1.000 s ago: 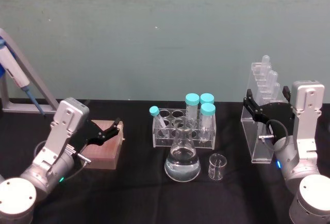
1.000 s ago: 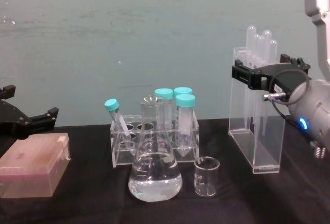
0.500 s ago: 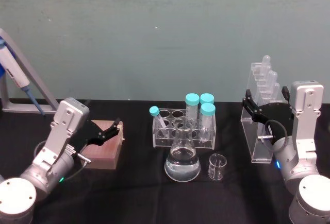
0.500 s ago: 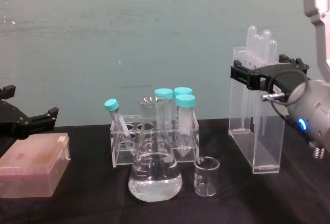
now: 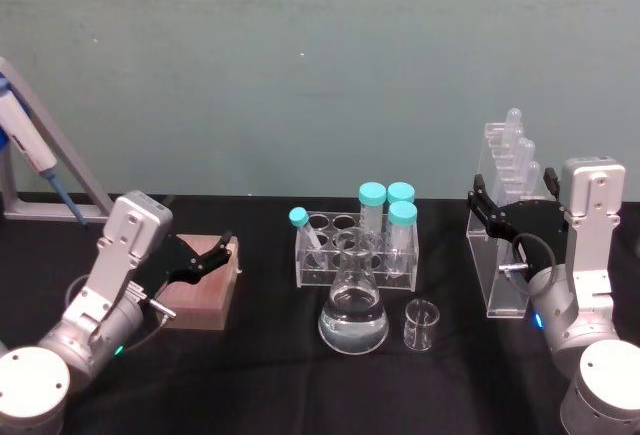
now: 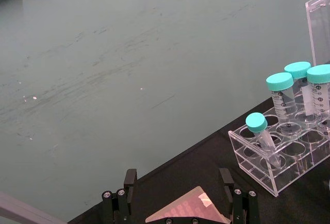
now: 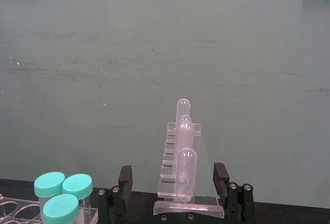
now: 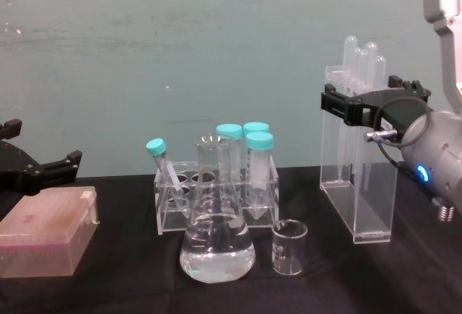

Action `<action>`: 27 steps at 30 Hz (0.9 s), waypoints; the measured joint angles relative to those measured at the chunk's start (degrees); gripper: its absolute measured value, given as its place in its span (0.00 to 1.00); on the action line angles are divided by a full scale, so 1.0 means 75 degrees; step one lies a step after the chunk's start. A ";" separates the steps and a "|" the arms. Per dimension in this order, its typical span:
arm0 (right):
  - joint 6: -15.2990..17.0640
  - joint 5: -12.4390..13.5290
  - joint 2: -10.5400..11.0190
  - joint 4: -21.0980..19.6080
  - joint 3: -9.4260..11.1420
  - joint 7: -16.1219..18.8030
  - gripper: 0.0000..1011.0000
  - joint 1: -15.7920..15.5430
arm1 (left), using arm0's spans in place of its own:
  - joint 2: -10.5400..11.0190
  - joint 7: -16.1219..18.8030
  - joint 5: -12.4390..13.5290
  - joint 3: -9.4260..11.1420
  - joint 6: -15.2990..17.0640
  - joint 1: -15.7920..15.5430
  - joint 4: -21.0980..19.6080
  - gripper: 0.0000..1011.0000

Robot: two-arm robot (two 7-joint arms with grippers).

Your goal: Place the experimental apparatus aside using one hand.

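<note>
The tall acrylic stand with plastic pipettes stands on the black table at the right. My right gripper is open, one finger on each side of the stand's upper part, as the chest view and right wrist view also show. The conical flask with clear liquid and the small beaker stand at the table's middle front, free of either gripper. My left gripper hangs open over a pink box at the left.
A clear tube rack with teal-capped tubes stands just behind the flask. A pipettor on a sloped holder is at the far left. Bare black table lies between the beaker and the stand.
My right gripper has shifted very slightly to the left around the stand. The stand, flask, beaker and left arm have not moved.
</note>
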 joint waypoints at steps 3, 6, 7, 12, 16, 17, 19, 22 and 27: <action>0.0000 0.0000 -0.0002 -0.0001 0.0002 -0.0001 0.99 0.0001 | 0.0000 0.0000 0.0000 0.0000 0.0000 0.0000 0.0000 0.99; 0.0000 0.0000 -0.0003 -0.0001 0.0004 -0.0002 0.99 0.0001 | 0.0000 0.0000 0.0000 0.0000 0.0000 0.0000 0.0001 0.99; 0.0001 0.0000 -0.0004 -0.0001 0.0005 -0.0002 0.99 0.0001 | 0.0000 0.0000 0.0000 0.0000 0.0000 0.0000 0.0000 0.99; 0.0000 0.0000 -0.0007 -0.0001 0.0008 -0.0002 0.99 0.0001 | 0.0000 0.0000 0.0000 0.0000 0.0000 0.0000 0.0000 0.99; 0.0000 -0.0001 -0.0007 -0.0001 0.0008 -0.0004 0.99 0.0001 | 0.0000 0.0000 0.0000 0.0000 0.0000 0.0000 0.0000 0.99; 0.0000 -0.0002 -0.0007 -0.0001 0.0008 -0.0005 0.99 0.0001 | 0.0000 0.0000 0.0000 0.0000 0.0000 0.0000 0.0000 0.99; 0.0000 -0.0003 -0.0007 -0.0001 0.0008 -0.0005 0.99 0.0001 | 0.0000 0.0000 0.0000 0.0000 0.0000 0.0000 0.0001 0.99; 0.0000 -0.0004 -0.0007 -0.0001 0.0008 -0.0007 0.99 0.0001 | 0.0000 0.0000 0.0000 0.0000 0.0000 0.0000 0.0000 0.99; 0.0000 -0.0007 -0.0007 -0.0001 0.0008 -0.0009 0.99 0.0001 | 0.0000 0.0000 0.0000 0.0000 0.0000 0.0000 0.0001 0.99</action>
